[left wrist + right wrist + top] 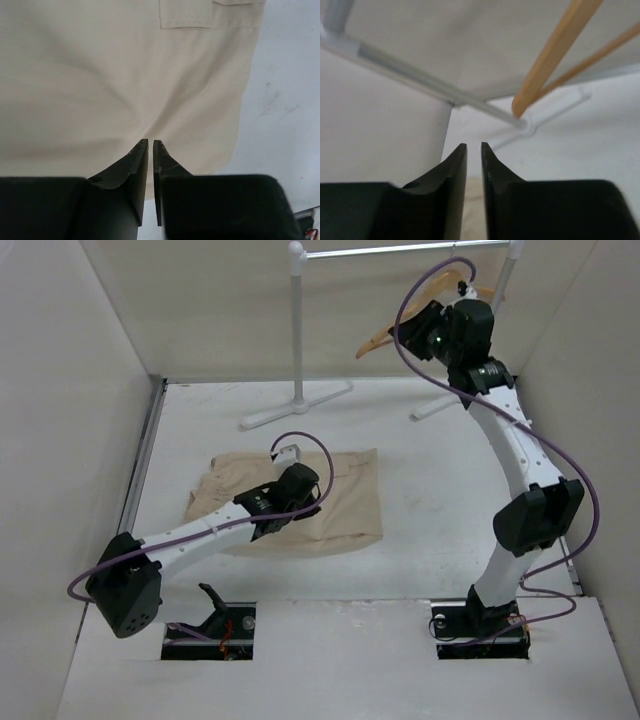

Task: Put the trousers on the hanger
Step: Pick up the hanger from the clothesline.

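The beige trousers (345, 505) lie folded flat on the white table, a pocket at the top of the left wrist view (100, 75). My left gripper (285, 518) hovers over them near their middle; its jaws (150, 142) are closed with only a sliver between, and the cloth's creases run towards the tips. The tan wooden hanger (372, 343) hangs from the rack at the back. My right gripper (412, 328) is raised beside it, slightly open and empty (474, 146). The hanger's arm (555, 47) ends above and right of its tips, not touching.
The white garment rack (298, 330) stands at the back with feet spread on the table; its post and bar show in the right wrist view (420, 80). White walls enclose the table on the left, back and right.
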### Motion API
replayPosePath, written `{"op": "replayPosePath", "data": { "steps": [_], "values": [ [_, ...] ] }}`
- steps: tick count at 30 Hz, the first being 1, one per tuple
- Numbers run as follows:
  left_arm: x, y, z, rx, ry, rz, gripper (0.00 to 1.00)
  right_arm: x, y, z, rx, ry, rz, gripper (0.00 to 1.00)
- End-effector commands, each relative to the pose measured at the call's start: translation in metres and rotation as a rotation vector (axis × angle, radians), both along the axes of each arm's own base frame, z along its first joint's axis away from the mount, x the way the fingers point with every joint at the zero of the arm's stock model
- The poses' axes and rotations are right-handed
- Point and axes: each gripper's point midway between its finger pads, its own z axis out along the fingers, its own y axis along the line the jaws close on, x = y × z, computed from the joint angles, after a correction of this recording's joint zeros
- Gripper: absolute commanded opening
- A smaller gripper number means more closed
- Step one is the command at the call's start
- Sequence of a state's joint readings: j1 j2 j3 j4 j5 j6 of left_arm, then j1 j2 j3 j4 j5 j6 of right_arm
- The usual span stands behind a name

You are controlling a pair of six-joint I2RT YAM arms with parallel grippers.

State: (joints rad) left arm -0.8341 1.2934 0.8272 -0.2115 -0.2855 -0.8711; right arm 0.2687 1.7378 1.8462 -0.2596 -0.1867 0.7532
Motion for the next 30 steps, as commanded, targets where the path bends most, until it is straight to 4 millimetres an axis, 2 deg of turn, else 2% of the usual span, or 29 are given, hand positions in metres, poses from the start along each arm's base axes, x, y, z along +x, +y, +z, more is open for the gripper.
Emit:
{"op": "replayPosePath", "data": {
  "steps": [1, 3, 6, 10, 15, 19, 22, 26, 30],
  "values": [
    [-0.003, 0.012, 0.015, 0.01, -0.026, -0.016, 0.11, 0.036, -0.04, -0.007, -0.101, 0.03, -0.137, 0.33],
    [-0.004, 0.017, 0.016, 0.001, -0.027, -0.008, 0.17, 0.051, -0.048, -0.003, -0.107, 0.022, -0.159, 0.47],
    [-0.005, 0.021, 0.017, -0.007, -0.028, -0.001, 0.23, 0.07, -0.051, 0.003, -0.13, 0.003, -0.158, 0.56],
    [-0.005, 0.023, 0.017, -0.015, -0.018, 0.001, 0.28, 0.088, -0.037, 0.004, -0.124, -0.01, -0.081, 0.61],
    [-0.008, 0.027, 0.01, -0.011, -0.001, 0.007, 0.29, 0.1, -0.021, 0.0, -0.104, -0.04, -0.017, 0.63],
    [-0.012, 0.031, 0.005, -0.009, 0.01, 0.012, 0.29, 0.107, -0.016, -0.011, -0.086, -0.023, -0.002, 0.55],
    [-0.012, 0.032, 0.005, -0.011, 0.01, 0.02, 0.29, 0.104, -0.007, -0.006, -0.079, -0.043, 0.026, 0.47],
    [-0.012, 0.033, 0.005, -0.014, 0.01, 0.026, 0.29, 0.096, 0.005, 0.019, -0.063, -0.117, 0.056, 0.36],
    [-0.012, 0.033, 0.007, -0.021, 0.004, 0.031, 0.27, 0.085, 0.006, 0.046, -0.056, -0.181, 0.063, 0.29]
  ]
}}
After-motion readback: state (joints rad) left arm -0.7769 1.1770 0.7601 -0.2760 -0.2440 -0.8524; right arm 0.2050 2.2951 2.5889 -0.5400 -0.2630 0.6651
